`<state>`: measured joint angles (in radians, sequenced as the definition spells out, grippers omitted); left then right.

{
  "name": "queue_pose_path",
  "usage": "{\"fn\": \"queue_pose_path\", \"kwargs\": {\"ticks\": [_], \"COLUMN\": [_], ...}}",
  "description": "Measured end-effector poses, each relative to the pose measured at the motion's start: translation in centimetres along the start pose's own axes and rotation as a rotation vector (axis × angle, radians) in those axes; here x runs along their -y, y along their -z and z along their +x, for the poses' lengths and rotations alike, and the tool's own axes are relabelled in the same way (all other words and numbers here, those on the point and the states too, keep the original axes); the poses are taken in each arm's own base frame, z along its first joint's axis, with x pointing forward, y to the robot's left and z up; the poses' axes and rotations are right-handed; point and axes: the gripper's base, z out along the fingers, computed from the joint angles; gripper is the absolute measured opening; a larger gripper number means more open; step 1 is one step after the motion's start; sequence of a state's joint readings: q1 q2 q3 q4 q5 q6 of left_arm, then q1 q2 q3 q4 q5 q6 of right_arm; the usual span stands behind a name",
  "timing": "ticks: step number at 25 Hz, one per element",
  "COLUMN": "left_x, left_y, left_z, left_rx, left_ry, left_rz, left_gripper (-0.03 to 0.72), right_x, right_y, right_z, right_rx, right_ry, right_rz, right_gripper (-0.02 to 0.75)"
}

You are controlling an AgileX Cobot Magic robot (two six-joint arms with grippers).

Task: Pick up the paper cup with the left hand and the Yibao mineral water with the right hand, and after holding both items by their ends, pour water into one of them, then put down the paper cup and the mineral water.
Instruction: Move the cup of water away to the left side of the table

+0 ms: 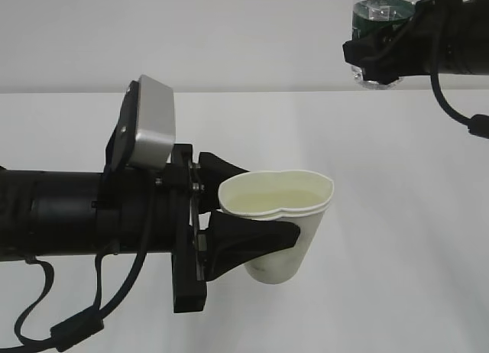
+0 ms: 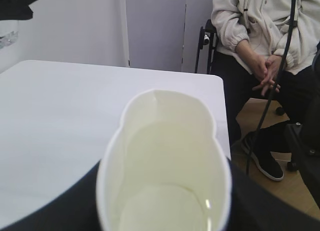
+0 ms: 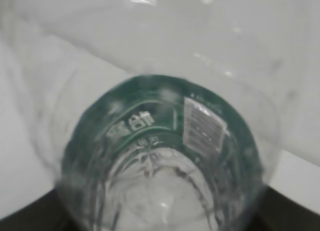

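The white paper cup (image 1: 284, 223) is held upright above the table by my left gripper (image 1: 248, 204), its rim squeezed out of round between the two black fingers. It holds some water. In the left wrist view the cup (image 2: 165, 171) fills the lower middle. My right gripper (image 1: 382, 53) is shut on the Yibao mineral water bottle (image 1: 376, 17) at the top right, high above the table and apart from the cup. The bottle's upper part is cut off by the frame. In the right wrist view the bottle (image 3: 160, 156) with its green label fills the frame.
The white table (image 1: 397, 215) stretches below both arms. In the left wrist view a seated person (image 2: 265, 51) in a pale jacket is beyond the table's far right corner, with a black cable (image 2: 280, 66) hanging in front.
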<state>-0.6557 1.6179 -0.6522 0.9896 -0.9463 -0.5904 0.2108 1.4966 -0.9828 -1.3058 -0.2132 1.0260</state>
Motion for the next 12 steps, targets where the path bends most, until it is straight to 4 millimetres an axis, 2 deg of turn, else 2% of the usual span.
{"fn": "queue_pose_path", "kwargs": {"ticks": [12], "left_x": [0.00], "left_y": [0.00], "left_z": [0.00], "left_rx": [0.000], "left_ry": [0.000], "left_rz": [0.000], "left_gripper": [0.373], "right_x": [0.70], "right_y": [0.04], "right_z": [0.41], "right_rx": [-0.044], "right_ry": [-0.036], "right_rz": [0.078], "right_gripper": [0.435]}}
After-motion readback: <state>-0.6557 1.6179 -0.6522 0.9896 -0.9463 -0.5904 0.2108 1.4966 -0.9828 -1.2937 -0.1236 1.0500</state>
